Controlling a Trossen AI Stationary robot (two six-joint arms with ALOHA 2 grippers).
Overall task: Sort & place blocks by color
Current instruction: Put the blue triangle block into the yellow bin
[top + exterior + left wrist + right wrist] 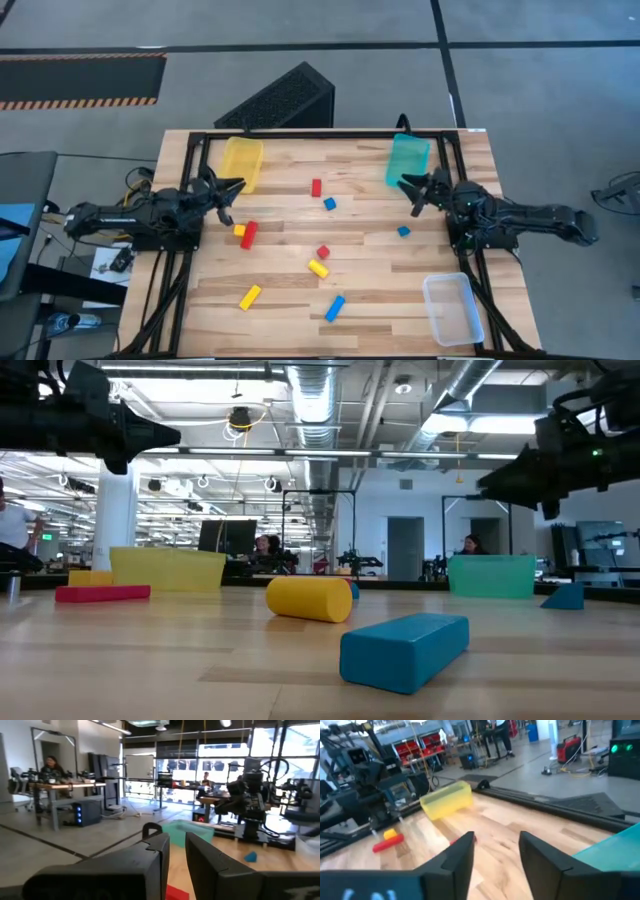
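Several small blocks lie flat and scattered on the wooden table: a red bar (249, 235) touching a yellow cube (240, 230), a red block (316, 187), a blue cube (329, 203), a red cube (323, 252), a yellow piece (318, 268), a yellow bar (250, 296), a blue bar (335, 308) and a small blue piece (403, 231). My left gripper (236, 202) is open and hovers at the table's left side, high above the table by the yellow tray's near edge. My right gripper (408, 196) is open, at the right side, near the teal tray and above the small blue piece. Neither touches anything.
A yellow tray (241, 162) sits at the far left, a teal tray (407, 160) at the far right, and a clear tray (452, 308) at the near right corner. A black frame borders the table. A dark slatted box (280, 100) stands beyond the far edge. People sit in the room behind.
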